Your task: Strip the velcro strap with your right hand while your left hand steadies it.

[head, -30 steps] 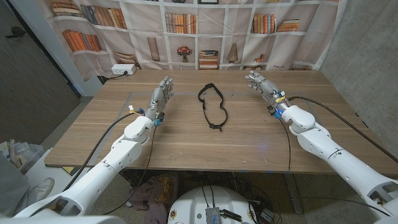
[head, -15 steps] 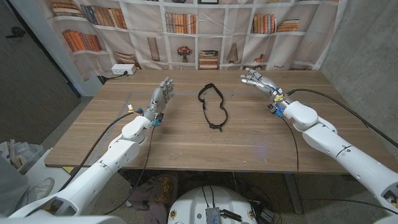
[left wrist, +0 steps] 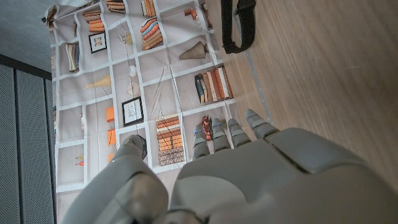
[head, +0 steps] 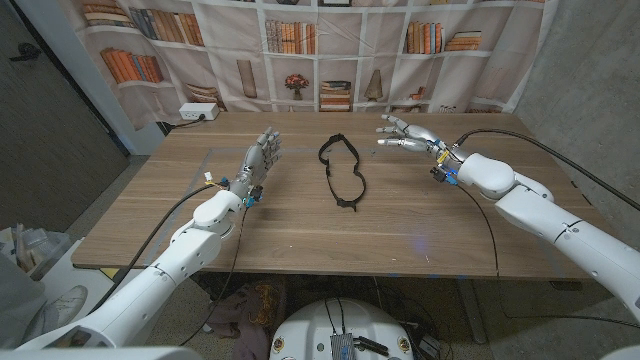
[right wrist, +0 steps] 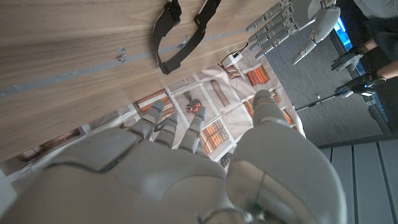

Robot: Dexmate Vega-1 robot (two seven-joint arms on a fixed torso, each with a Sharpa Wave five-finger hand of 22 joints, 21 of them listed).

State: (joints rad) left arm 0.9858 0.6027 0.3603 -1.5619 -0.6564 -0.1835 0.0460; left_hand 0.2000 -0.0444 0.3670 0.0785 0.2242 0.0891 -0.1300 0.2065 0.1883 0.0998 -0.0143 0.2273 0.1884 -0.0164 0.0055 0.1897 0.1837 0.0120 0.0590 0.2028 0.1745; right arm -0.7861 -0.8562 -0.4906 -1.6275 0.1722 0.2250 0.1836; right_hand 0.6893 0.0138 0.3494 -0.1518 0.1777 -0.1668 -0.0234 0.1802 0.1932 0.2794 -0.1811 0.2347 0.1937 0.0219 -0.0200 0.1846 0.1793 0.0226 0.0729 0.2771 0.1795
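On the wooden table [head: 300, 235] we see the velcro strap [head: 341, 171], a black loop lying flat near the middle and toward the far side, its long axis running from the far edge toward the robot, with a small thicker end at the near tip. Neither hand touches it. Our left hand [head: 258, 160] stands to the left of the strap, well apart from it, fingers pointing away toward the bookshelf-printed backdrop [head: 330, 55]; the fingers are straight and close side by side, and nothing is held between them. In the left wrist view we look along the palm of that same left hand [left wrist: 249, 174], its fingertips [left wrist: 219, 132] lined up near one another, with one end of the strap [left wrist: 239, 25] on the wood beyond them. Our right hand [head: 405, 135] sits to the right of the strap, raised over the far part of the table, fingers spread apart and reaching toward the strap's far end, holding nothing. In the right wrist view the right hand [right wrist: 168, 168] shows its fingers extended, the strap [right wrist: 180, 34] lies on the wood beyond, and the left hand [right wrist: 280, 22] appears past it. A white power strip [head: 197, 113] sits at the table's far left corner.
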